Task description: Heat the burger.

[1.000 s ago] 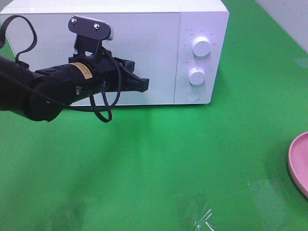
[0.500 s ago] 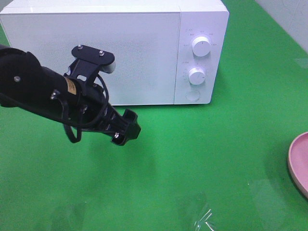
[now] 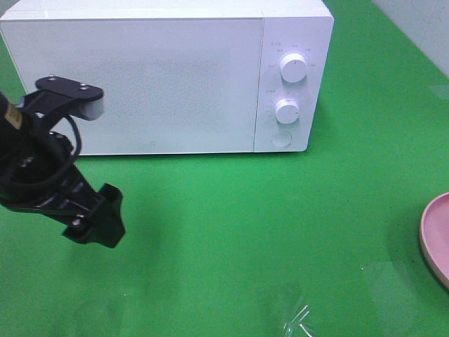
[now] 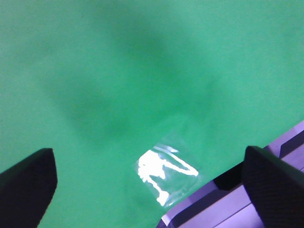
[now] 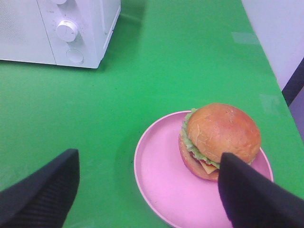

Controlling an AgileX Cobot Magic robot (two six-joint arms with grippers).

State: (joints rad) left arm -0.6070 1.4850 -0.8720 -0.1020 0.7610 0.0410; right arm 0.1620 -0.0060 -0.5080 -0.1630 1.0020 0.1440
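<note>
- Ext high view: white microwave (image 3: 165,74) at back of green table (image 3: 245,232), door shut, two knobs (image 3: 292,67) on its R panel. Left gripper (image 3: 98,221) low over the table at the L side, in front of the microwave & apart from it; jaw gap not readable from this angle. Only an edge of the pink plate (image 3: 436,239) shows at far R. Burger & right gripper not in this view. Small clear plastic scrap (image 3: 298,319) lies near the front edge.
- L wrist view: left gripper (image 4: 149,183) w/ fingers (image 4: 26,183) spread wide, nothing between them, just bare green table (image 4: 142,71) and the shiny plastic scrap (image 4: 164,173) below. No burger, no microwave here.
- R wrist view: only view w/ the burger (image 5: 219,140). It sits on the pink plate (image 5: 156,175), toward the plate's far side, upright. Right gripper (image 5: 147,194) open fairly wide, holding nothing; the plate lies between its fingertips, and one finger (image 5: 256,194) overlaps the burger's near edge in the pic; can't tell if touching. Microwave (image 5: 61,31) corner w/ a knob (image 5: 66,30) seen well apart from the plate.
</note>
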